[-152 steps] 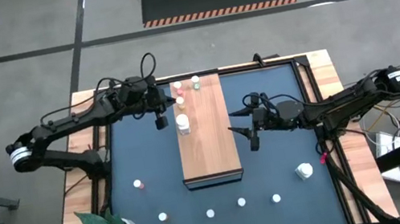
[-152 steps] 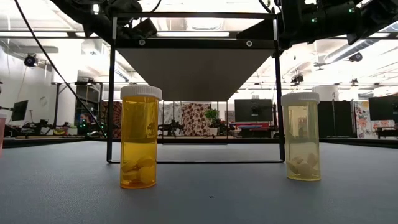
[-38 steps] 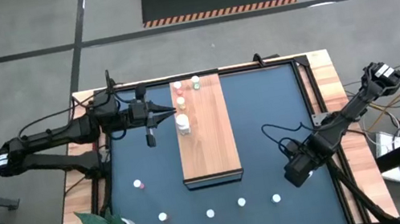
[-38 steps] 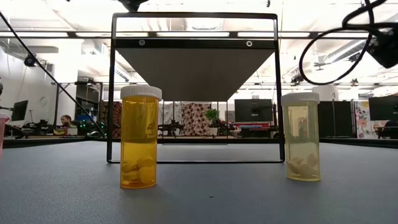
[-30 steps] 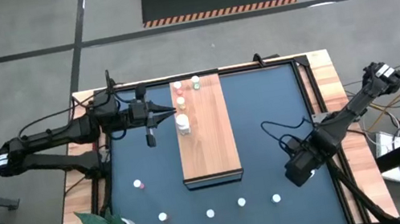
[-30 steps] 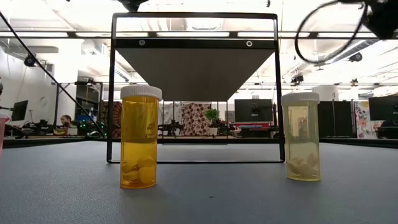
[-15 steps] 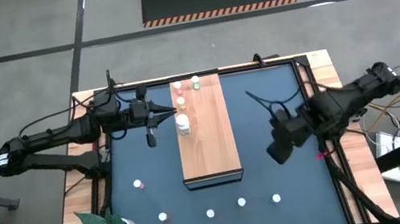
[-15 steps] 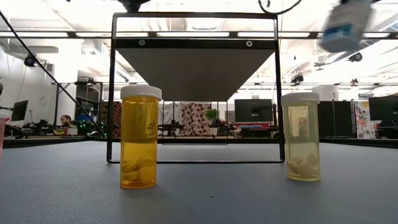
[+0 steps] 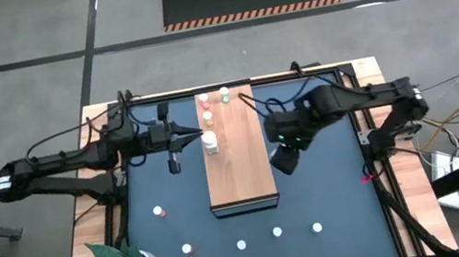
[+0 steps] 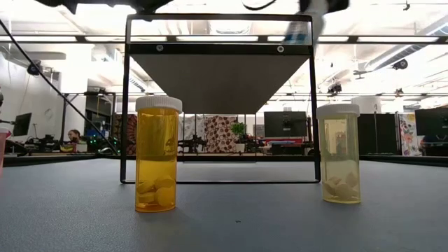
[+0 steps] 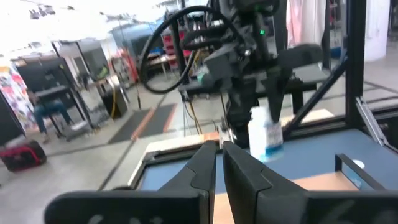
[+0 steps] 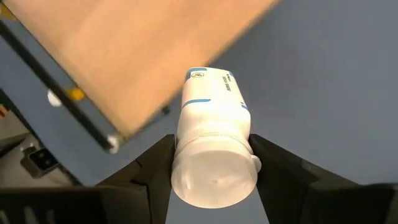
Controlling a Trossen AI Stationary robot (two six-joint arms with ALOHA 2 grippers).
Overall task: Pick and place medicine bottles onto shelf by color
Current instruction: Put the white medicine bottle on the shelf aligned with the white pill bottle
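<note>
white bottle (image 12: 212,137) clamped in right gripper (image 9: 280,159) just beside the shelf (image 9: 237,160), left gripper (image 9: 196,136) clenched empty at the shelf's other edge

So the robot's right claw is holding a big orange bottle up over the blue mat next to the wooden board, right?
Almost. The bottle in the right claw is white with a blue-striped label, not orange; the right wrist view shows it. It is held up over the blue mat next to the wooden board.
</note>
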